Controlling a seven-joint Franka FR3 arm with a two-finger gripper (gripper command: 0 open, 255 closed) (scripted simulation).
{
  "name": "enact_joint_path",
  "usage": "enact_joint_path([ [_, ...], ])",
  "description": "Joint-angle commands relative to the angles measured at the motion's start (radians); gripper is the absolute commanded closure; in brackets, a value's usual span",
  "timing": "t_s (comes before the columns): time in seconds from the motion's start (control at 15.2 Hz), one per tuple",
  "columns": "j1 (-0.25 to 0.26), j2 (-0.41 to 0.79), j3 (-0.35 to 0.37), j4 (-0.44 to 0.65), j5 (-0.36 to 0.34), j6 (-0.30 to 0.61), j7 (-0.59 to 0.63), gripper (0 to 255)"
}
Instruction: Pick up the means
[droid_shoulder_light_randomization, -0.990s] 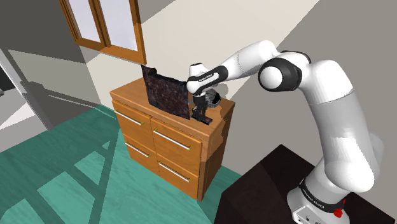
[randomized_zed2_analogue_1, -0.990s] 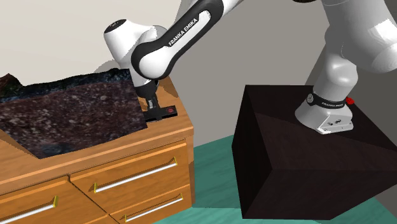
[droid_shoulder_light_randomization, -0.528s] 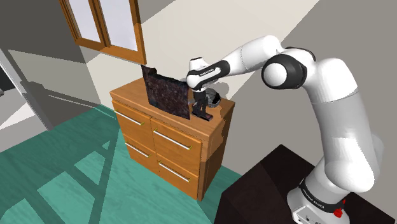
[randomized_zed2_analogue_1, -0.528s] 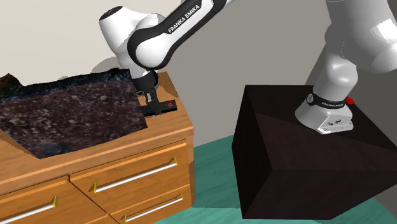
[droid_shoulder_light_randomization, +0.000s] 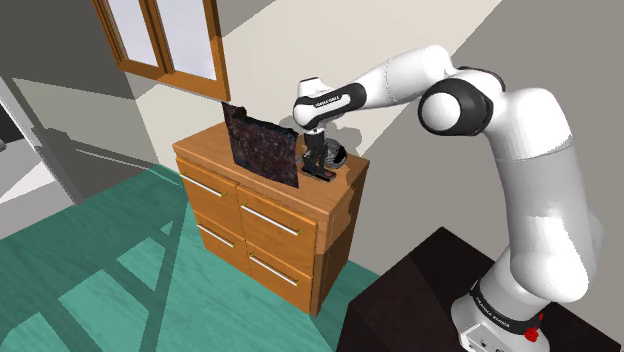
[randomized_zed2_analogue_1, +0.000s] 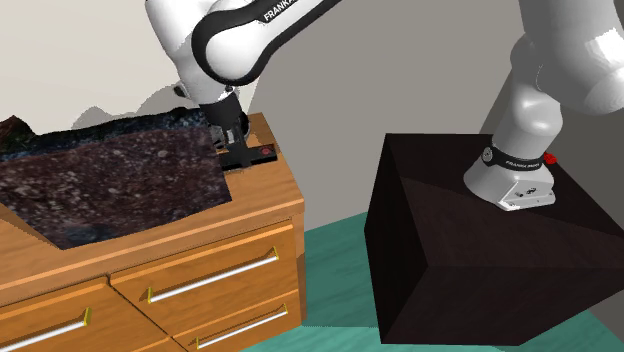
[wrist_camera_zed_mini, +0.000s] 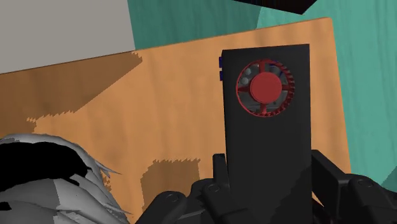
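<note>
The thing to pick is a flat black rectangular card (wrist_camera_zed_mini: 267, 127) with a red fan disc near its far end. It hangs just above the wooden dresser top (wrist_camera_zed_mini: 159, 108), and my gripper (wrist_camera_zed_mini: 267, 170) is shut on its near end, one finger (wrist_camera_zed_mini: 219, 173) on each long edge. In the shoulder view the gripper (droid_shoulder_light_randomization: 316, 158) holds the card (droid_shoulder_light_randomization: 322, 172) over the dresser's right end (droid_shoulder_light_randomization: 335, 205). From the second exterior view the card (randomized_zed2_analogue_1: 252, 156) sticks out level below the gripper (randomized_zed2_analogue_1: 232, 140), near the dresser's right corner (randomized_zed2_analogue_1: 275, 205).
A dark speckled slab (droid_shoulder_light_randomization: 262, 148) stands upright on the dresser just beside the gripper, also large in the second exterior view (randomized_zed2_analogue_1: 110, 185). A grey crumpled object (wrist_camera_zed_mini: 51, 181) lies by the hand. A wall and a window (droid_shoulder_light_randomization: 165, 40) are behind; the black stand (randomized_zed2_analogue_1: 470, 250) is beyond the dresser's right end.
The gripper has risen with the black card clasped in it, lifting it off the dresser top and carrying it slightly toward the wall.
</note>
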Motion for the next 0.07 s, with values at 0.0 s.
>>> enact_joint_path([
  [0.0,0.0,-0.003,0.0,0.001,0.0,-0.004,0.0,255],
])
